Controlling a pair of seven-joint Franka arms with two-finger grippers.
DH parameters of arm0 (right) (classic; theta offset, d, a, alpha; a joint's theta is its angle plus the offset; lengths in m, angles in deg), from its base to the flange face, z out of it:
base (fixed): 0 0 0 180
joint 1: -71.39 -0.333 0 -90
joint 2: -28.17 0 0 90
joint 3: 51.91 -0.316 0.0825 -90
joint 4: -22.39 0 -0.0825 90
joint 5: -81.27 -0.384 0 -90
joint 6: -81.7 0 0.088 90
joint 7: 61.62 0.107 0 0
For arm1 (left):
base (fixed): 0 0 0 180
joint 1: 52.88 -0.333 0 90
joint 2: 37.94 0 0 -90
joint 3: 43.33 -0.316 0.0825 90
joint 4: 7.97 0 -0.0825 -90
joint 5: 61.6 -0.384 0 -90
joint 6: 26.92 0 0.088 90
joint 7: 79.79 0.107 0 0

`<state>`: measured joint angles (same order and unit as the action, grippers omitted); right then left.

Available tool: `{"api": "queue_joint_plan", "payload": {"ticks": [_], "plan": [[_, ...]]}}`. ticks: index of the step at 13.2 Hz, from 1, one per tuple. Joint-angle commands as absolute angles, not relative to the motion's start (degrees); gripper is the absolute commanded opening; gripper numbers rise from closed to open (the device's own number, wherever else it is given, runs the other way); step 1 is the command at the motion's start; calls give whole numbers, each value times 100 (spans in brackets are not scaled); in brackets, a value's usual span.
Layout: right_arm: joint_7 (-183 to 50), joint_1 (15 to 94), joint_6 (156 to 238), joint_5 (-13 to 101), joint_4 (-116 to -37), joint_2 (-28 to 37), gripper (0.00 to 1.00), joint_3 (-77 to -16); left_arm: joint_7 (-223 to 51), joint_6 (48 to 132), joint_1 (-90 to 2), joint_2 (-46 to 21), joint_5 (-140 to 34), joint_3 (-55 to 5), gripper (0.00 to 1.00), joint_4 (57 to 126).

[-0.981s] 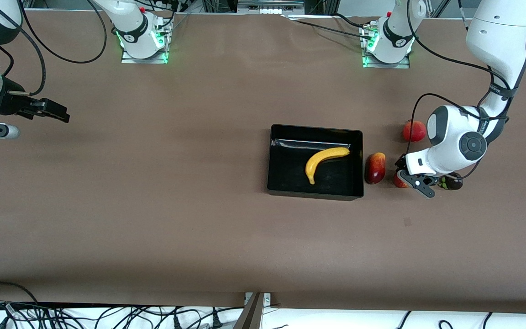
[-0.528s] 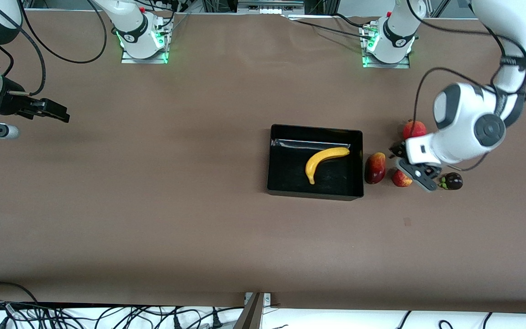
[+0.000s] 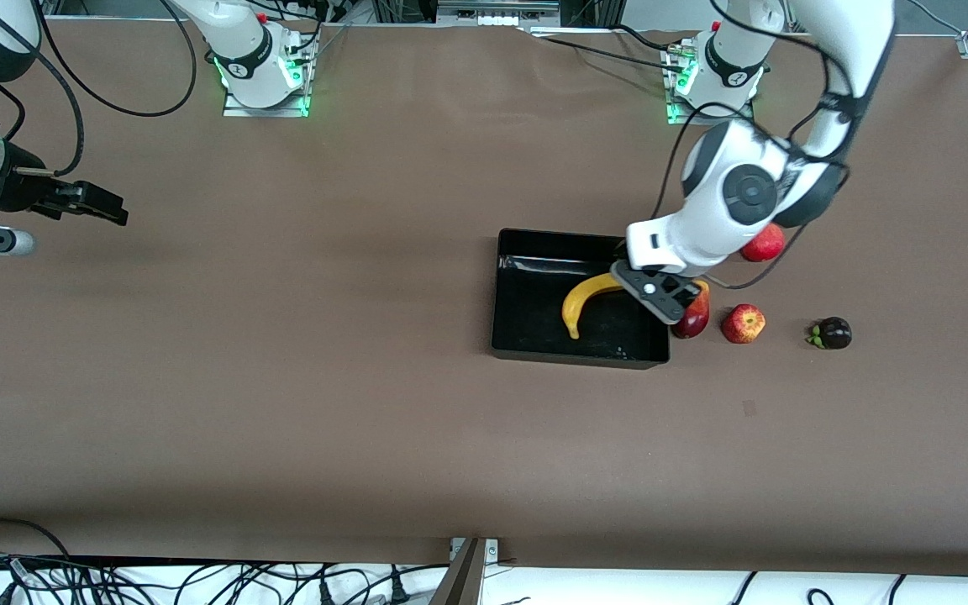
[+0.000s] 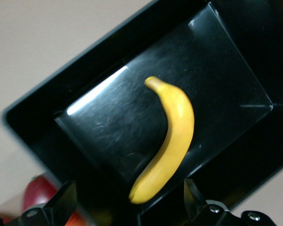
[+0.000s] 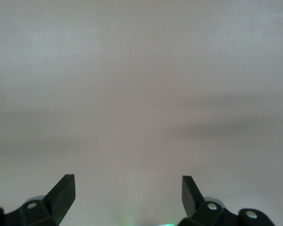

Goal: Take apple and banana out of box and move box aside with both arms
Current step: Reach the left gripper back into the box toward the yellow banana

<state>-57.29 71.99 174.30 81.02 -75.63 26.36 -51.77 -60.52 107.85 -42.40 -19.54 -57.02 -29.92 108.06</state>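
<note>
The black box (image 3: 497, 294) sits mid-table with the yellow banana (image 3: 591, 296) lying in it. My left gripper (image 3: 656, 296) is open and empty over the box's end wall nearest the left arm, above the banana's tip. In the left wrist view the banana (image 4: 173, 141) lies on the box's glossy floor (image 4: 108, 122), between my open fingers (image 4: 66, 200). The small red apple with yellow patches (image 3: 743, 323) rests on the table beside the box, toward the left arm's end. My right gripper (image 3: 106, 206) waits open over bare table at the right arm's end.
An elongated dark-red fruit (image 3: 693, 317) lies against the box's outer wall, partly under my left gripper. A pomegranate (image 3: 765, 244) sits farther from the front camera, partly behind the left arm. A dark purple fruit (image 3: 833, 334) lies beside the apple.
My left gripper rose from around the apple and swung across to over the box's end wall, empty. The apple stayed on the table. The right arm has not moved.
</note>
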Motion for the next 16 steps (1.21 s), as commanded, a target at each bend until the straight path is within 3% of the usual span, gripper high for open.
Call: {"api": "queue_joint_plan", "payload": {"ticks": [1,16], "plan": [[-5784,7262,17355,7977,-7517,2633,100,-5200,-6230,11272,-4059,-1598,-5729,-3015,100,10786],[-5784,7262,17363,7977,-7517,2633,100,-5200,-6213,12160,-3979,-701,-5756,-3006,100,11243]]}}
